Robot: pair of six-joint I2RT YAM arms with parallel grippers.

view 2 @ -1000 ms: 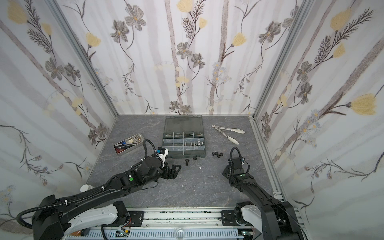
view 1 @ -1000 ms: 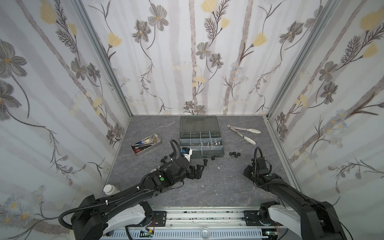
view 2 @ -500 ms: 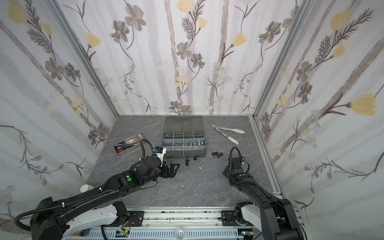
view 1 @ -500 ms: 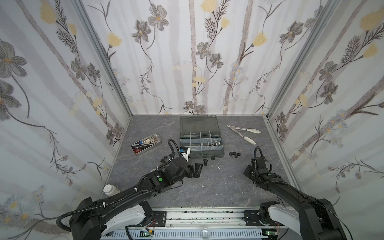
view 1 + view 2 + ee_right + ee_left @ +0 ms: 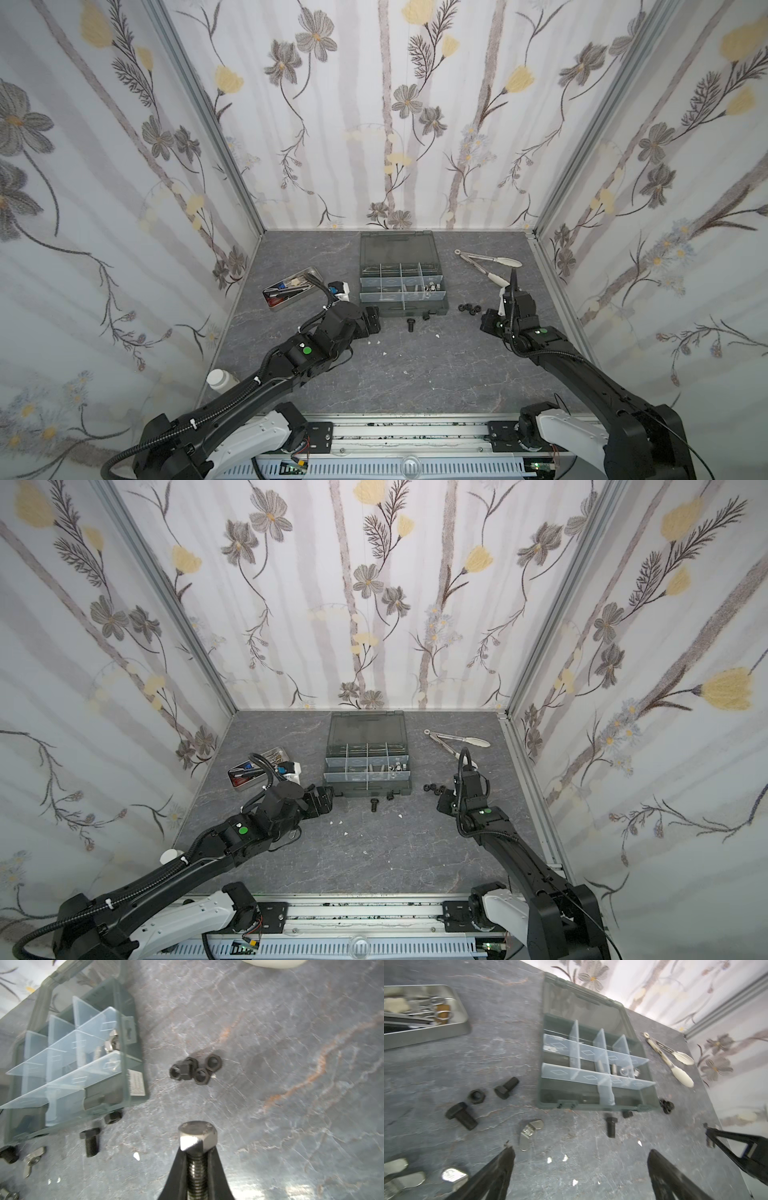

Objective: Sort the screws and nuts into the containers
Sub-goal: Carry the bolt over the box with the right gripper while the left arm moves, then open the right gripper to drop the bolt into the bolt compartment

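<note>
Right wrist view: the right claw (image 5: 197,1157) is shut on a silver screw (image 5: 198,1136), its long side running along the fingers (image 5: 178,1169), head poking past the tips. Black nuts (image 5: 195,1070) lie just ahead, and the box (image 5: 137,1059) sits farther on, left of this claw toward the worktop's (image 5: 270,1043) back edge, so this arm looks best placed to carry it; the left claw (image 5: 580,1149) is wide and holds nothing, by the box's front left corner. Frosted walls (image 5: 575,1047) divide the bins (image 5: 566,1091), and I can see silver hardware in the middle row.

Illegible label (image 5: 136,1083) on organizer box (image 5: 135,1053)
</note>
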